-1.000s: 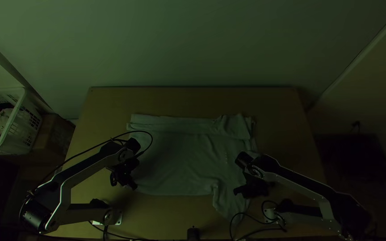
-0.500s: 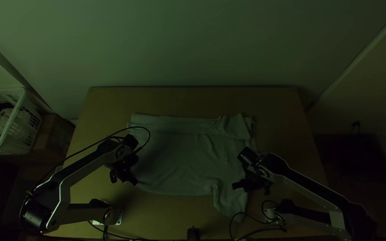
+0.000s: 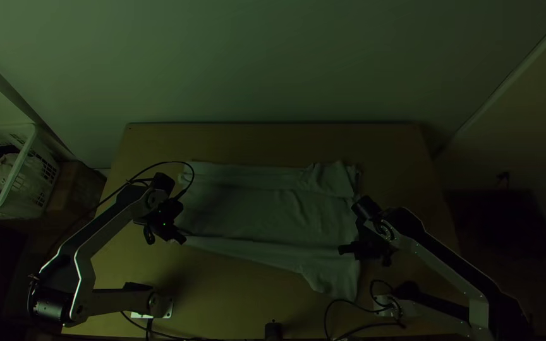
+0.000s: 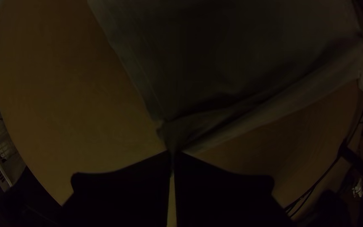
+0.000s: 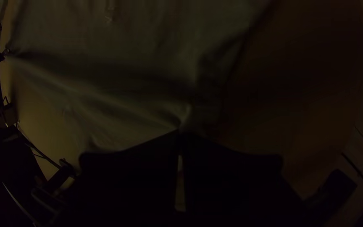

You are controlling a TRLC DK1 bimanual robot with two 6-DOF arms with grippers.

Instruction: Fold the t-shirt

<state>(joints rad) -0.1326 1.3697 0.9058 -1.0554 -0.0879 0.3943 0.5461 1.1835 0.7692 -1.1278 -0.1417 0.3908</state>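
In the top view my left gripper (image 3: 179,238) is at the near left corner of the pale t-shirt (image 3: 260,211), and my right gripper (image 3: 347,249) is over its right side. The shirt lies across the table with a folded strip along its far side; its near edge is drawn up into a taut fold between the grippers, a sleeve (image 3: 333,278) hanging toward the near edge. In the left wrist view the gripper (image 4: 173,154) is shut on a corner of the t-shirt (image 4: 248,50). In the right wrist view the gripper (image 5: 180,133) pinches the gathered t-shirt (image 5: 118,84).
A white basket (image 3: 17,189) holding cloth stands left of the table (image 3: 273,142), beside a cardboard box (image 3: 77,189). Cables (image 3: 355,311) loop near the right arm's base, and a small black object (image 3: 273,329) sits at the table's near edge.
Both grippers have moved up the picture, the left one also slightly left and the right one slightly right. The shirt's near edge has risen with them, forming a taut fold.
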